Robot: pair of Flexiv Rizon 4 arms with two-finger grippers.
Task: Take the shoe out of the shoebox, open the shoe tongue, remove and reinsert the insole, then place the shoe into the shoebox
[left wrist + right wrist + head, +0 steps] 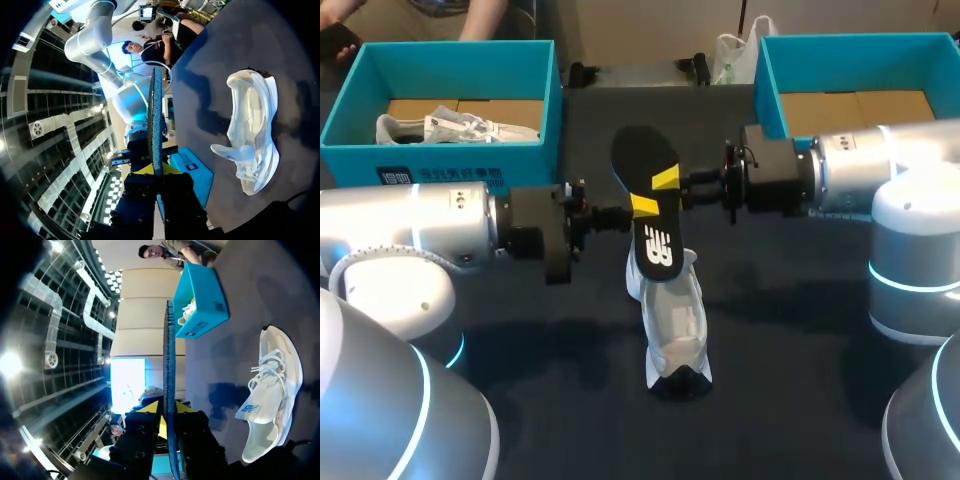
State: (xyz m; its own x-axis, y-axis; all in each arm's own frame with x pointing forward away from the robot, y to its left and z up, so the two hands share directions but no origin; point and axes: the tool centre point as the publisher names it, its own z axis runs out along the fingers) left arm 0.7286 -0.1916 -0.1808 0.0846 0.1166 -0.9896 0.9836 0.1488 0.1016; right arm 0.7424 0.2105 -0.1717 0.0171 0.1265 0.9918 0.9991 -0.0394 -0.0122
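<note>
Head view: the flat black foam insole with a white logo (653, 205) hangs in the air over the middle of the dark counter (800, 400). It is just above the white mesh sneaker (672, 320), which lies loose on the counter with nothing holding it. The left jaws, on the left arm (420, 230), are pinched nearly closed on the insole's left edge. The right jaws, on the right arm (860, 170), are pinched on its right edge, slightly farther off. Each wrist view shows the insole edge-on between that arm's yellow tips.

With two grips on one bendy sheet, any mismatch in the arms' travel would likely buckle it, twist it or drag it out of one pinch. If one side lets go, the sheet may droop and miss the sneaker's opening. The unheld sneaker could also slide or tip when the insole is pushed in, or its tongue could fold over and block the way. The teal cardboard shoebox (770, 90) waits at far right.
</note>
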